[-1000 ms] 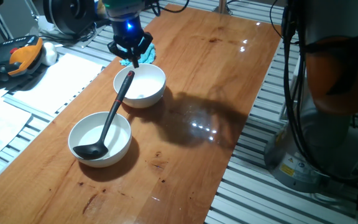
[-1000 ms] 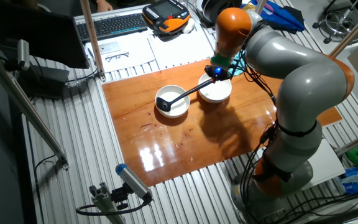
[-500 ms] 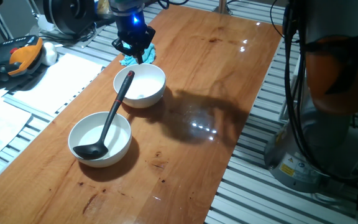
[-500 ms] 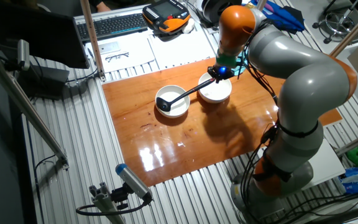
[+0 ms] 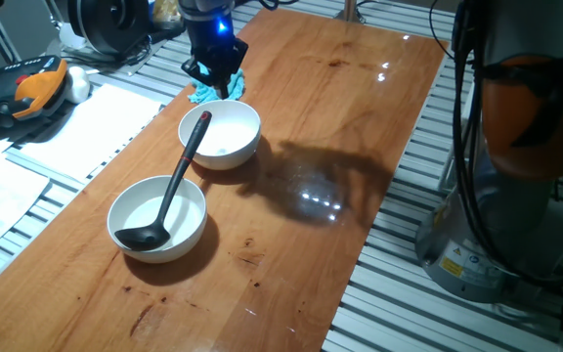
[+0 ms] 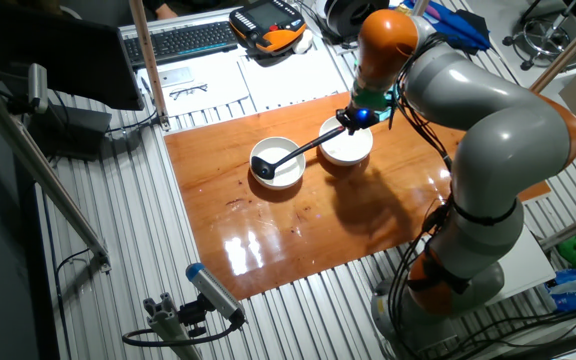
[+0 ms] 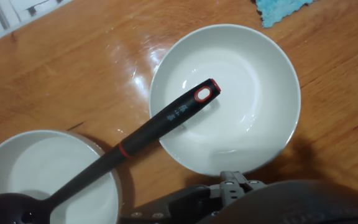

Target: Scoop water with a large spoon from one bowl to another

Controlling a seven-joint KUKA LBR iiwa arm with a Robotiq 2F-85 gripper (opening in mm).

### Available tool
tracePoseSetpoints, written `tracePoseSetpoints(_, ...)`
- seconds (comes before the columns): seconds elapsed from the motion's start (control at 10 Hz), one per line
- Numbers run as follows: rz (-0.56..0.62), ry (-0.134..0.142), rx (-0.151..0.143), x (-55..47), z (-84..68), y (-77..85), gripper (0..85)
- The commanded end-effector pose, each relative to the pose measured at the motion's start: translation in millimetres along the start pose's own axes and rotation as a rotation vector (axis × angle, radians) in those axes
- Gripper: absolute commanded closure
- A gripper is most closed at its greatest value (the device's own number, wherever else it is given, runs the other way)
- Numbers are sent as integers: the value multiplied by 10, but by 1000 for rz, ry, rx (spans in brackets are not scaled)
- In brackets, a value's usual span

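Note:
The large spoon, a black ladle, lies across two white bowls. Its scoop sits in the near bowl and its red-ringed handle end rests over the far bowl. Water shows as a faint clear pool in the far bowl and in the near bowl. My gripper hangs shut and empty above the far bowl, apart from the handle. From the other side, the gripper is above the far bowl, with the spoon reaching left to the near bowl.
A teal cloth lies on the wooden table behind the far bowl. Papers and an orange pendant lie off the table's left edge. A keyboard sits beyond the table.
The gripper has moved only slightly. The spoon and both bowls have stayed still.

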State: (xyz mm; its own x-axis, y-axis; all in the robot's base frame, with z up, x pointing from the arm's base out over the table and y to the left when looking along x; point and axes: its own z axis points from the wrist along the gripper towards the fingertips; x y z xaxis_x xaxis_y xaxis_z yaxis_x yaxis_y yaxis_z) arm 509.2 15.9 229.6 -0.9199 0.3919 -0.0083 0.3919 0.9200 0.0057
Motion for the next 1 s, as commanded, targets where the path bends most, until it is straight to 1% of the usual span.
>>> tracePoseSetpoints(0.0, -15, -7, 2, 0, -1, -3, 850)
tracePoseSetpoints(0.1, -23, -8, 4, 0, -1, -2, 850)
tracePoseSetpoints(0.3, -66, -14, 23, 1, -3, -7, 850)
tracePoseSetpoints(0.4, -86, -17, 25, 3, -4, -5, 850)
tracePoseSetpoints(0.5, -100, -12, 20, -2, -1, 0, 850)
tracePoseSetpoints(0.7, -93, 7, -9, -8, 2, -1, 850)
tracePoseSetpoints(0.8, -96, 5, -4, -4, 0, -1, 850)
tracePoseSetpoints(0.9, -98, 10, -4, -5, 0, -2, 850)
